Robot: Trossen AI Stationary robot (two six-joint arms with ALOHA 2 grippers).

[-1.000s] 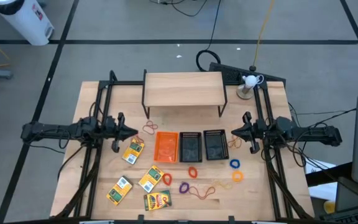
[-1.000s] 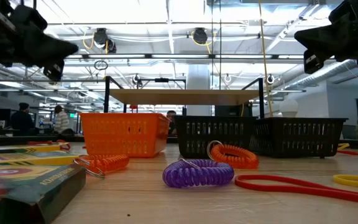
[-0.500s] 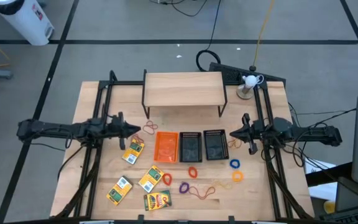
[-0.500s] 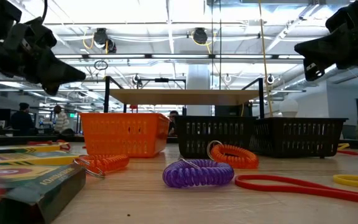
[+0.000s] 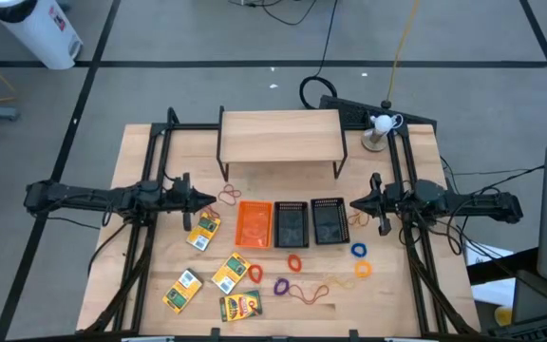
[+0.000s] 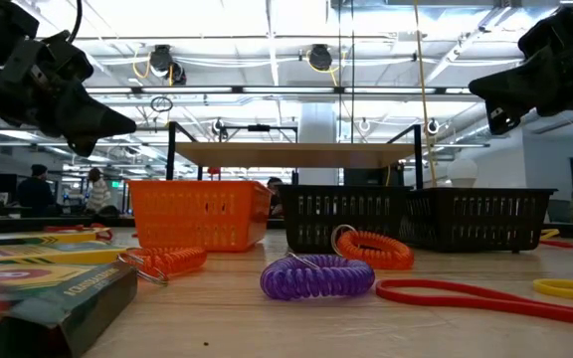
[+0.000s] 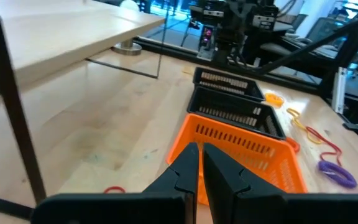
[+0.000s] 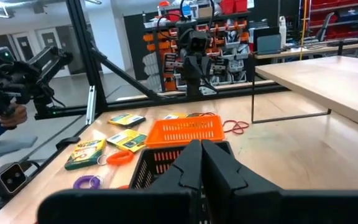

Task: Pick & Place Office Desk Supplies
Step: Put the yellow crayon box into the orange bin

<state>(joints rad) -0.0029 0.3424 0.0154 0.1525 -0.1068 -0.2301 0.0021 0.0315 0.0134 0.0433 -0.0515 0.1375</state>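
The wooden table (image 5: pixel 141 275) carries a wooden shelf riser (image 5: pixel 279 138) at its back. Between the two grippers, the orange tray (image 5: pixel 254 224) sits nearest the left gripper (image 5: pixel 210 200), then the two black mesh trays (image 5: pixel 310 223), the last just beside the right gripper (image 5: pixel 353 203). Red loops (image 5: pixel 229 197) lie right by the left gripper's tip. Crayon boxes (image 5: pixel 203 229) spread below the left gripper toward the front edge; coiled bands (image 5: pixel 358 251) lie below the right one.
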